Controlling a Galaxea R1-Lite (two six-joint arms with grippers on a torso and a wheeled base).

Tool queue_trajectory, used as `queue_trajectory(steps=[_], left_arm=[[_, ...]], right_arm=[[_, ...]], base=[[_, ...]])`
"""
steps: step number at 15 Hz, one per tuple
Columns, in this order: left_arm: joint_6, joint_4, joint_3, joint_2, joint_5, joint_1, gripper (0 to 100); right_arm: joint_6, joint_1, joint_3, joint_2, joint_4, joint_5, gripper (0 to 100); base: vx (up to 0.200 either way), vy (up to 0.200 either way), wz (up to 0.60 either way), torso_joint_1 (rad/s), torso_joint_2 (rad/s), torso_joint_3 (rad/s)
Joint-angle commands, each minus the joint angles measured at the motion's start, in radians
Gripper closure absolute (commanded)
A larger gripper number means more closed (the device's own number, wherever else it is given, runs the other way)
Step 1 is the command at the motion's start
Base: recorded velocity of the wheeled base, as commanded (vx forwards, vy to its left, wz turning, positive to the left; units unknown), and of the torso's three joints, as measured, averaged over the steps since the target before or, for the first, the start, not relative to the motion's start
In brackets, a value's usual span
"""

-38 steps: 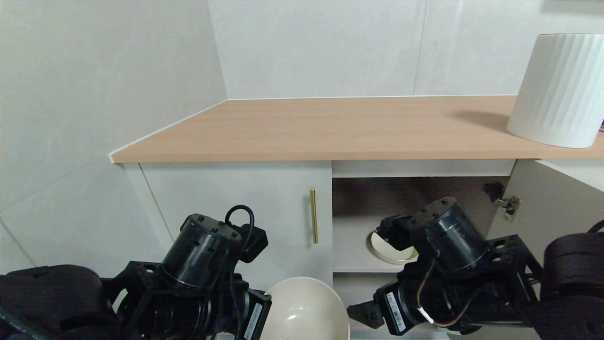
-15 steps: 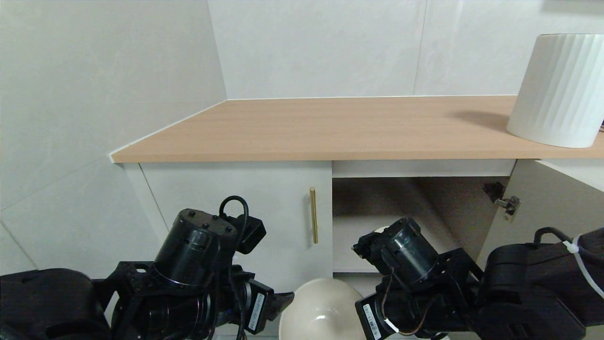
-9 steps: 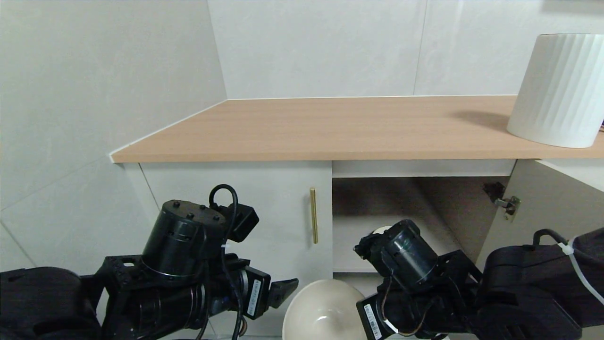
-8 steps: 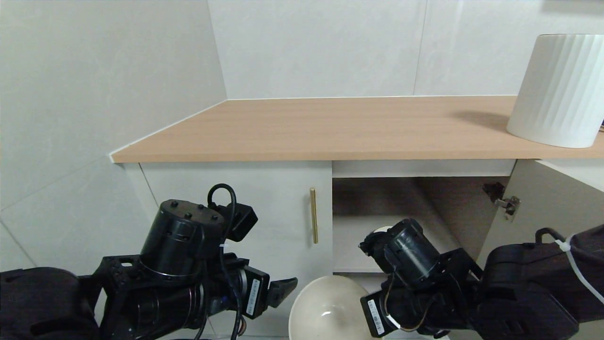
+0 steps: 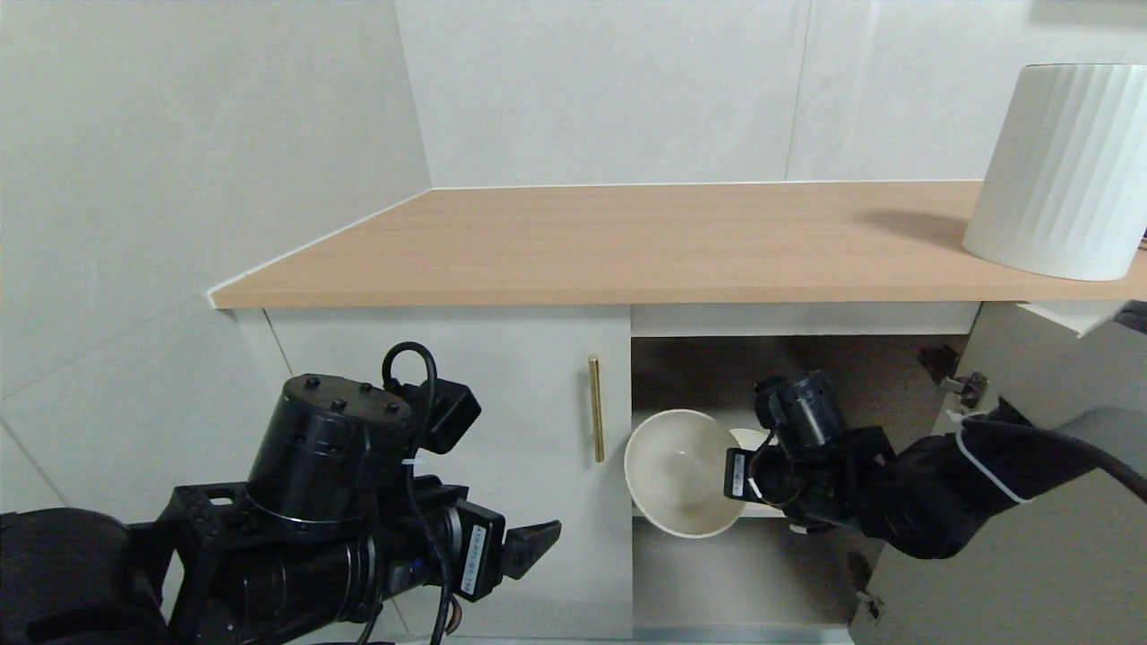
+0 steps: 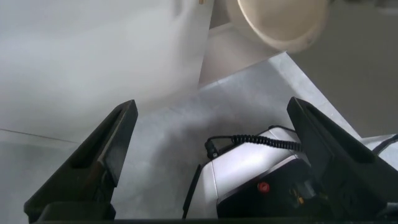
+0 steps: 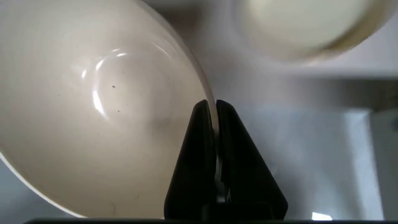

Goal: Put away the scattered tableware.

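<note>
At the open right half of the cabinet (image 5: 860, 358) under the desk (image 5: 627, 242), the right hand (image 5: 740, 475) pinches the cream bowl (image 5: 678, 473) by its rim. One finger is inside the bowl and one outside, closed tight on the thin edge in the right wrist view (image 7: 214, 112). The bowl hangs clear in the air, tipped on its side with its mouth facing out of the cabinet. It is held just in front of the shelf (image 5: 641, 419), just beside the gold handle (image 5: 594, 408) of the closed door (image 5: 448, 358). Behind it a pale dish (image 5: 746, 439) lies flat on the shelf, near the front edge. The left hand (image 6: 211, 107) hovers low in front of the closed door, its fingers (image 6: 106, 155) spread wide and holding nothing. A white ribbed container (image 5: 1062, 170) stands at the desk's right end. The right door (image 5: 1030, 537) is swung open.
</note>
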Motion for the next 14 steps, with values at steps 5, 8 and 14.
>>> queue_trajectory(steps=[5,8,14], left_arm=[[0.0,-0.002,0.005,-0.005,0.0,0.001,0],[0.0,-0.002,0.005,-0.005,0.001,0.001,0],[0.0,-0.002,0.005,-0.006,0.001,0.001,0]], right_arm=[[0.012,-0.147,-0.086,0.136,-0.029,-0.036,100],[0.014,-0.198,-0.127,0.164,-0.028,-0.037,100],[0.012,-0.258,-0.193,0.235,-0.026,-0.062,100]], base=[[0.0,0.0,0.0,0.0,0.0,0.0],[0.0,0.0,0.0,0.0,0.0,0.0],[0.0,0.0,0.0,0.0,0.0,0.0]])
